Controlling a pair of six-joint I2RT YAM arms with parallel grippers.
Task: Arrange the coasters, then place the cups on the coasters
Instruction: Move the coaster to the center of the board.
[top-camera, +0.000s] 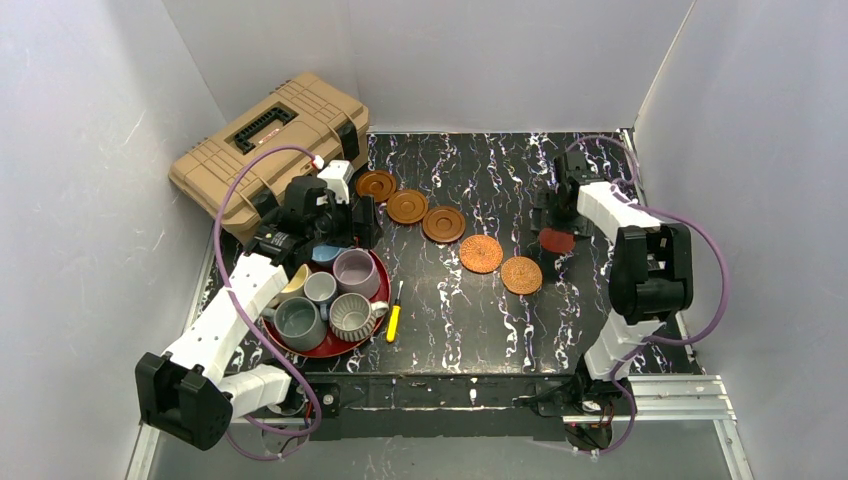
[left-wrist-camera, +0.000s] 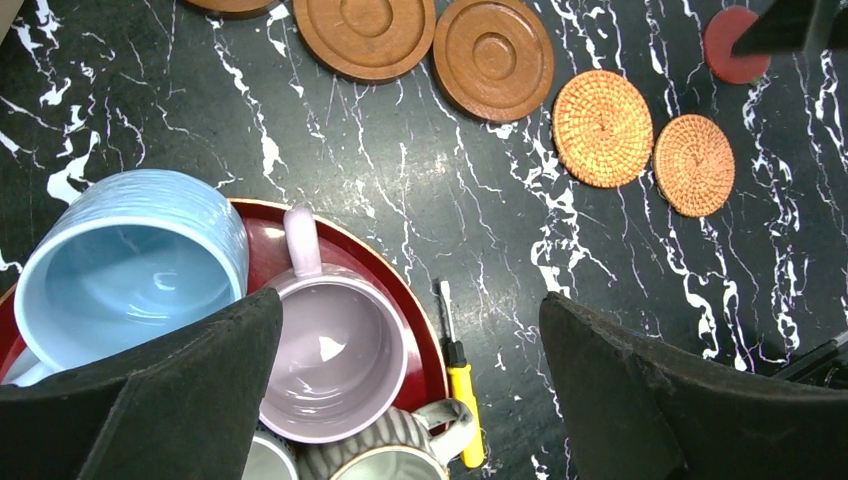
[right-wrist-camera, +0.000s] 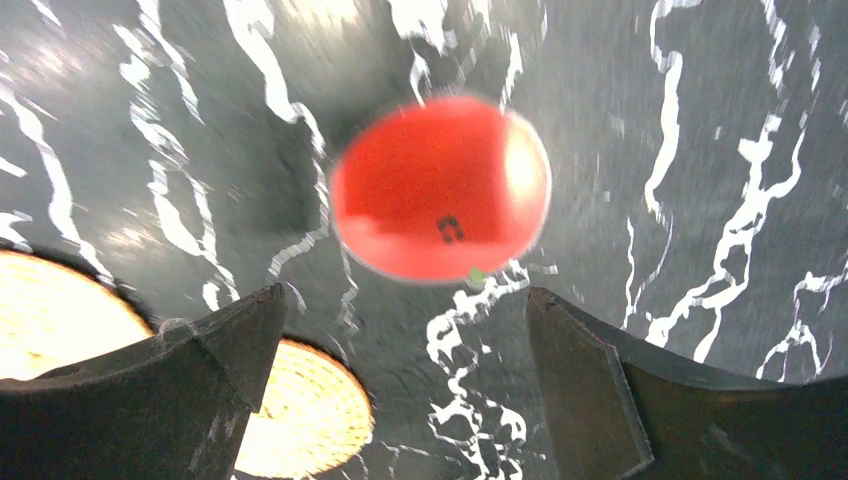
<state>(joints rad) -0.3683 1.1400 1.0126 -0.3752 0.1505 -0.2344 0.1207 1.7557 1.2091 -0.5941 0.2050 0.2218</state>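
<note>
- My right tool (right-wrist-camera: 405, 300) is wide open and holds nothing. It hangs above the red coaster (right-wrist-camera: 440, 188), which lies flat on the counter (right-wrist-camera: 700, 150) near the woven coasters (right-wrist-camera: 300, 420).
- My left tool (left-wrist-camera: 408, 310) is also wide open and empty, over the mauve cup (left-wrist-camera: 335, 365) on the red tray (left-wrist-camera: 385, 265).
- I judge the red coaster comes next, then the cups. I would put one finger inside the mauve cup's wall and one outside, on the side away from the light blue cup (left-wrist-camera: 130, 265).
- Then lift straight up, so the neighbouring cups do not tip.

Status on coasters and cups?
Done: three wooden coasters and two woven coasters lie in a diagonal row. In hand: right gripper open over the red coaster, beside the row's end; left gripper open above the mauve mug. Left: all cups sit on the red tray, none on a coaster.
</note>
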